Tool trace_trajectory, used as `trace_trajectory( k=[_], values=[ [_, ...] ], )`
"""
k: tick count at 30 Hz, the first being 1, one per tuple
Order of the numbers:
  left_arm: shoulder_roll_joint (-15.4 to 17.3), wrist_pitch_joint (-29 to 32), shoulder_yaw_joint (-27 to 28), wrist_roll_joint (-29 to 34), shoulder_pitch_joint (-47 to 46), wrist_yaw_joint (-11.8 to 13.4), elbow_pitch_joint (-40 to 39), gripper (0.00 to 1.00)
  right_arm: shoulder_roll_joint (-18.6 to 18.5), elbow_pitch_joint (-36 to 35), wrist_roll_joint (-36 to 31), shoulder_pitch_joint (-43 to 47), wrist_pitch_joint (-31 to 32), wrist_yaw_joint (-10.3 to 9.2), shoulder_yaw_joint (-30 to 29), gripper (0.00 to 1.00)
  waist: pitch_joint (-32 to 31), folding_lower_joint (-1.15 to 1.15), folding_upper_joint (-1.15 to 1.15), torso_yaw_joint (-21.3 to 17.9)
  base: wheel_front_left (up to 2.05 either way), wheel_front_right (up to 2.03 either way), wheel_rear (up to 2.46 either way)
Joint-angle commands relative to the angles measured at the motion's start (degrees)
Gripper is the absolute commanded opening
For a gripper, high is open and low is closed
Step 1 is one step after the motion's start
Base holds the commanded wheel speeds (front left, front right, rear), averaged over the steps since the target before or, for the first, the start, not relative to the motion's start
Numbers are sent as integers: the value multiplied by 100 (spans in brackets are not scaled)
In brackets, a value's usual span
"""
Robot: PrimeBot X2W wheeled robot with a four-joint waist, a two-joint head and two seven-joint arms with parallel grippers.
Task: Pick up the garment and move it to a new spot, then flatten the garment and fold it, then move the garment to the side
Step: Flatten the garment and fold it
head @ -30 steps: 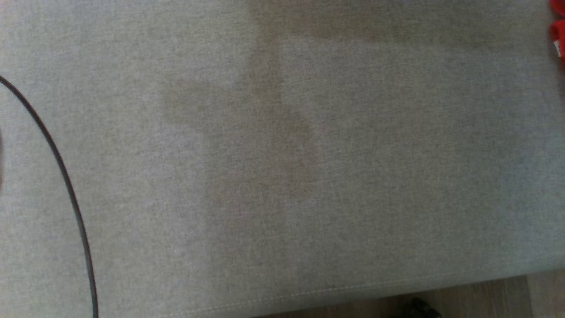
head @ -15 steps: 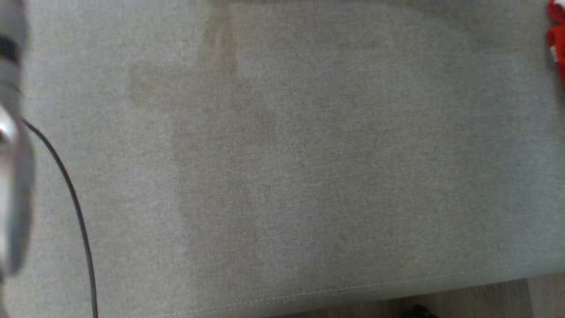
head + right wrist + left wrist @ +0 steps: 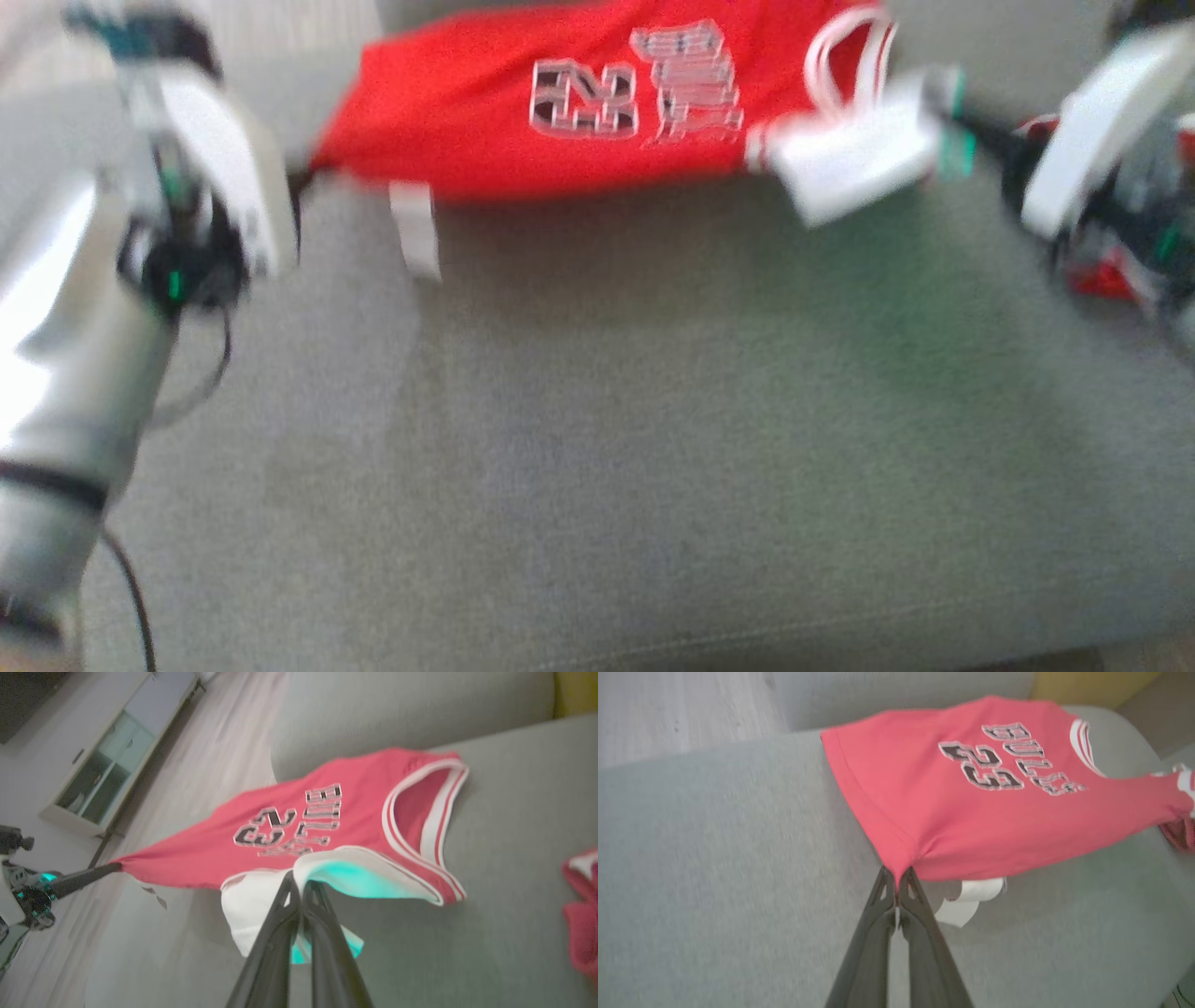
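1. Grey woven upholstery (image 3: 653, 420) forms the work surface. In the right wrist view, pale wood floor (image 3: 224, 742) and a low glass-fronted cabinet (image 3: 107, 765) lie beyond it.
2. Left arm (image 3: 65, 355): the silver forearm rises from the lower left of the head view, with the wrist angled inward toward the garment (image 3: 448, 140). Heavy motion blur is noted.
3. Left gripper (image 3: 896, 884): the fingers are pressed together and pinch a bottom hem corner of the garment. The fabric puckers at the tips.
4. The garment is a red, white-sleeved jersey with white-trimmed openings, its lettering and the number 23 facing up. It is stretched between the two grippers over the far part of the upholstery, with the near edge pulled taut and raised. Whether the far edge touches the cushion cannot be determined.
5. White label (image 3: 966, 900): it hangs below the hem, just beside the left gripper.
6. Right gripper (image 3: 299, 879): the fingers are closed together on the white sleeve of the garment. Pale fabric, tinted green, is bunched around the tips.
7. Right arm (image 3: 1092, 149): the white casing enters from the upper right of the head view and is angled inward to the left.
8. Second red cloth (image 3: 581, 914): it lies on the upholstery at the far right, apart from the garment.
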Motion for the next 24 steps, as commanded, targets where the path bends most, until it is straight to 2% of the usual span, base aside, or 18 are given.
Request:
trace_trajectory(
  k=[1,5,9,17,18,24],
  values=[
    [474,209,98,-171,33,-33,-389,0,-233,-175,87,231,183,-4,40,0,-568,1,0,-92,0,0,0],
    [994,829,-100,-598,928,-33,-1181,0,-599,-501,241,974,807,-4,365,0,-911,1,0,-132,0,0,0],
    [1479,1355,-201,-885,1693,38,-2059,0,-1109,-1164,362,1616,1322,-4,630,0,-1106,1,0,-141,0,0,0],
    [2417,2374,-367,-1486,2959,661,-4165,0,-2426,-2808,714,2637,2073,-4,999,0,-1196,1,0,-83,0,0,0],
    [2617,2554,-384,-1606,3156,813,-4586,0,-2723,-3163,808,2770,2173,-4,1049,0,-1171,1,0,-65,0,0,0],
    [2918,2796,-326,-1741,3273,1085,-5228,0,-3233,-3714,1013,2815,2227,-4,1049,0,-1029,1,0,-16,0,0,0]
  ],
)
